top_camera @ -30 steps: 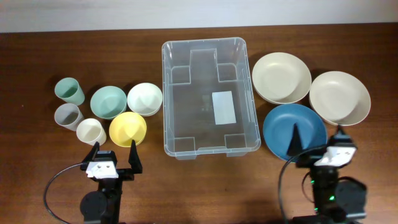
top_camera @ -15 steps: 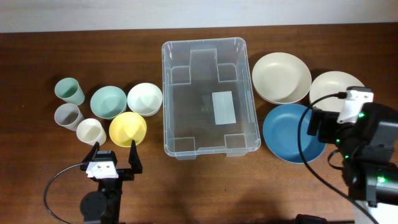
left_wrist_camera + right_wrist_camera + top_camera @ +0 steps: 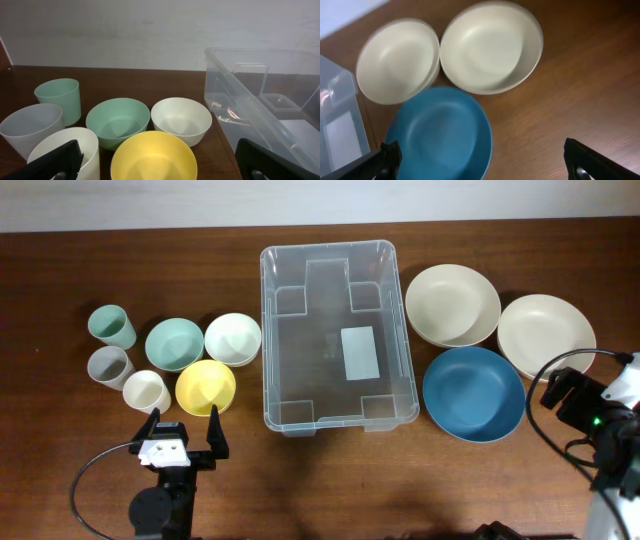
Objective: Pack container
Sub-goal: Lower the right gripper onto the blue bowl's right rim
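Overhead shows the container [image 3: 265,330] empty at the worktop's middle, nearer the back edge. The left gripper [image 3: 183,428] and the right gripper [image 3: 485,167] both gape wide, holding nothing. The blue plate [image 3: 440,135] lies tight against the cream plates [image 3: 492,45], so a careless grab near the front right corner may shove them.

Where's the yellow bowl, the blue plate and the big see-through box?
yellow bowl [image 3: 206,386]: overhead view, middle of its inside.
blue plate [image 3: 473,393]: overhead view, centre of its dish.
clear container [image 3: 310,370]: overhead view, bare base left of the label.
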